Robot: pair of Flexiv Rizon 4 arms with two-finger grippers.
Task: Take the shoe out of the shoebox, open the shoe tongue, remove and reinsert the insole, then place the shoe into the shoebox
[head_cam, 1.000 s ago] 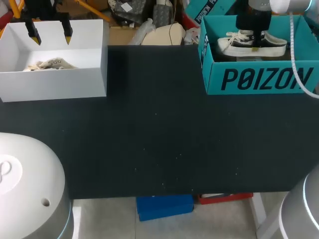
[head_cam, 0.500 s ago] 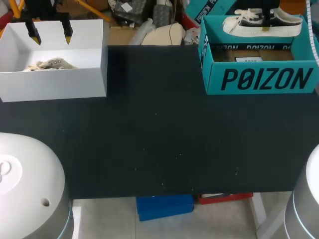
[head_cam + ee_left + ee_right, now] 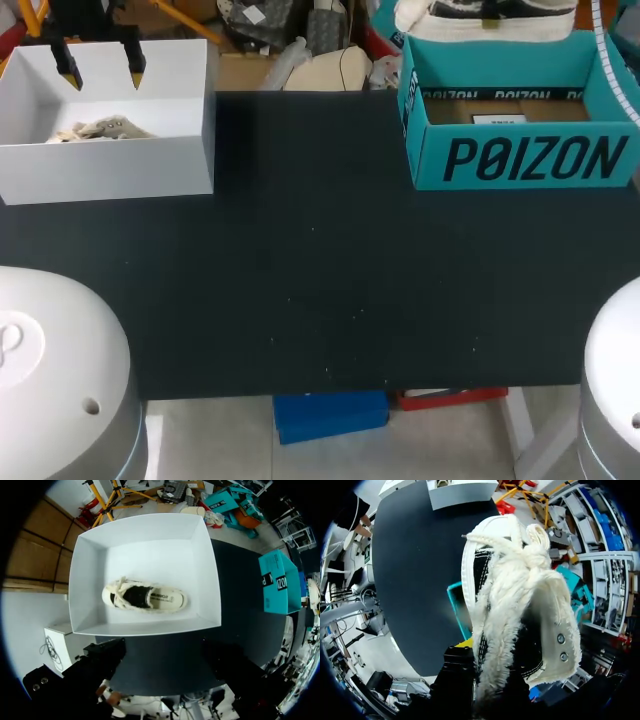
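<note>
The right gripper [image 3: 490, 10] is pinching the black-and-white shoe [image 3: 470, 18] and holding it in the air at the far right of the scene. The shoe is hanging above the teal shoebox [image 3: 520, 158], clear of its rim and over its far wall. The shoebox is sitting open on the far right part of the dark table [image 3: 320, 280], with its brown floor showing bare.

In the right wrist view the shoe is filling the space between the fingers. It is showing a white sole edge, black canvas, shaggy white laces and 2 metal eyelets on its side. 1 yellow tip is pressing against the sole side, while the other finger is hiding behind the shoe. A corner of the teal shoebox is peeking out beneath the shoe.

The left gripper [image 3: 100, 72] is hovering at the far left, over the far part of the white box [image 3: 110, 168]. Its 2 yellow tips are pointing down and standing spread well apart, gripping nothing. Inside the white box a second shoe [image 3: 100, 128], cream with a dark opening, is lying on the box floor near the middle, below the gripper and apart from it. The white box is resting on the table's far left corner, well apart from the shoebox.
</note>
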